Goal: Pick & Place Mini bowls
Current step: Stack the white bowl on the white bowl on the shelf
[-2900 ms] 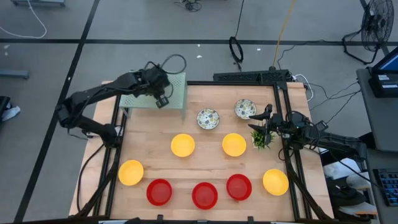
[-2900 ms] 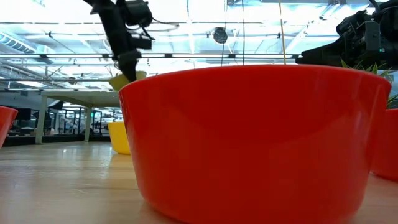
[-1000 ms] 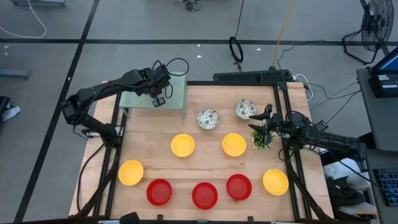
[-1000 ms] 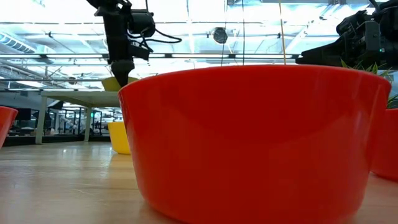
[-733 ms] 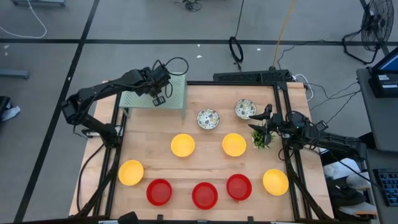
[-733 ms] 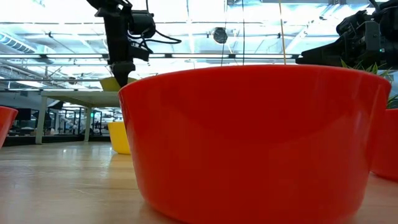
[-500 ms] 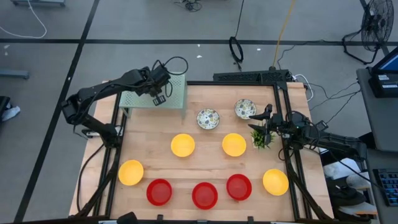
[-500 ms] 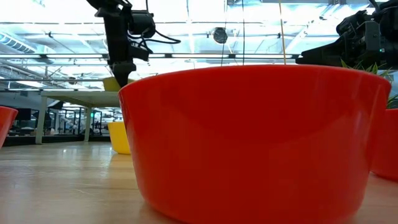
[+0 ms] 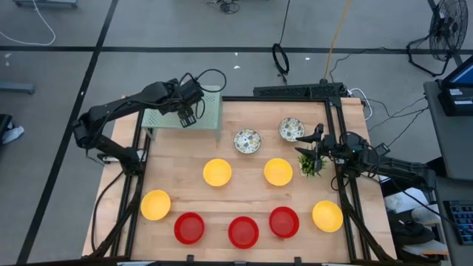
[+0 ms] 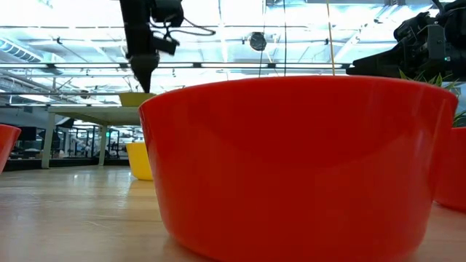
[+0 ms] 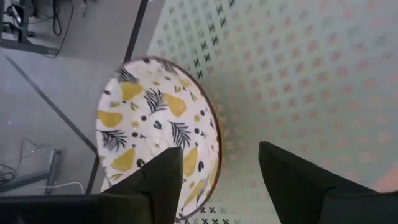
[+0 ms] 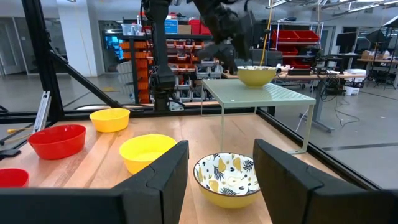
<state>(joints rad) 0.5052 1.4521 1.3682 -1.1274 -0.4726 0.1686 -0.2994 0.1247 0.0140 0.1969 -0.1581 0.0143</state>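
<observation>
Near edge of the bench [image 9: 244,196]: three red mini bowls [image 9: 243,231] lie in a row, with a yellow mini bowl at the near left [image 9: 155,205] and another at the near right [image 9: 327,216]. Mid-bench: two more yellow mini bowls [image 9: 217,172] sit side by side. Beyond them stand two patterned mini bowls [image 9: 247,140], with a small green plant [image 9: 308,163] toward the right edge.

Far left corner: a pale green perforated shelf [image 9: 211,111] rises above the bench surface. One patterned mini bowl [image 11: 158,140] rests on it, close to its edge. The left pincer [image 9: 185,112] hovers just above this bowl, fingers apart and clear of the rim; the bowl appears released.

The right pincer [image 9: 318,148] waits near the plant at the right edge, fingers apart and empty.

Judged progress: one bowl of ten is placed on the shelf, if the shelf is the goal; nine bowls on the bench are left, so the task is at an early stage.
</observation>
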